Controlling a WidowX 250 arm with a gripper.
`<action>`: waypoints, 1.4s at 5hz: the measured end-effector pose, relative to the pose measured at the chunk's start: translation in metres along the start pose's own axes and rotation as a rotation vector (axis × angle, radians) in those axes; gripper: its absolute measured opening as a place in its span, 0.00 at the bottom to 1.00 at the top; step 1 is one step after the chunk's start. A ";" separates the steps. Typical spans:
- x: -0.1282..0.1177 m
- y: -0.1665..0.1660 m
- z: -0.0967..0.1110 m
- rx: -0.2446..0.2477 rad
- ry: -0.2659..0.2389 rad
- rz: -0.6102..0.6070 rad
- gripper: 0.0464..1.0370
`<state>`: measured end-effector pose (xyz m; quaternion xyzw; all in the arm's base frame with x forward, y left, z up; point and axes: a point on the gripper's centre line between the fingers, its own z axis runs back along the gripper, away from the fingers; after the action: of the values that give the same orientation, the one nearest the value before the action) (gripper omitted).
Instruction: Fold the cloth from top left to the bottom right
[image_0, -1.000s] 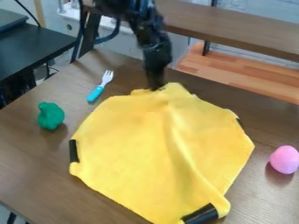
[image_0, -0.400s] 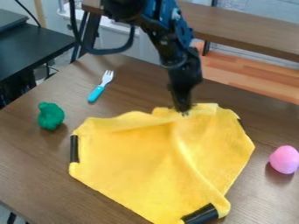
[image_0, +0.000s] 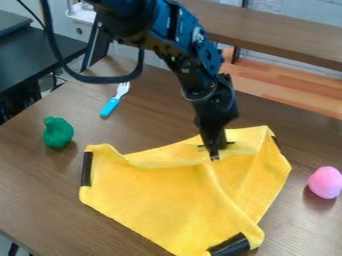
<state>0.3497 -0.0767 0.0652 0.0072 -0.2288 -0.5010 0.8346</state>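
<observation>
claw (image_0: 214, 154) looks pinched closed on yellow cloth (image_0: 153, 200), mid-frame | imo go low, slow toward lower right, lay flap flat, then release

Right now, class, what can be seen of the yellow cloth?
The yellow cloth lies rumpled on the brown table, looking soft and matte. Its top edge is turned over under the pincer; a ridge runs down towards the lower right. Black strips sit at its left edge, upper right and bottom corner.
</observation>
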 end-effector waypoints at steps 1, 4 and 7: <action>0.010 -0.023 0.006 0.006 -0.037 -0.030 0.00; 0.039 -0.078 0.003 0.000 -0.065 -0.006 0.00; 0.053 -0.111 -0.004 -0.088 -0.007 -0.089 0.15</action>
<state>0.2795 -0.1777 0.0548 -0.0209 -0.2088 -0.5471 0.8103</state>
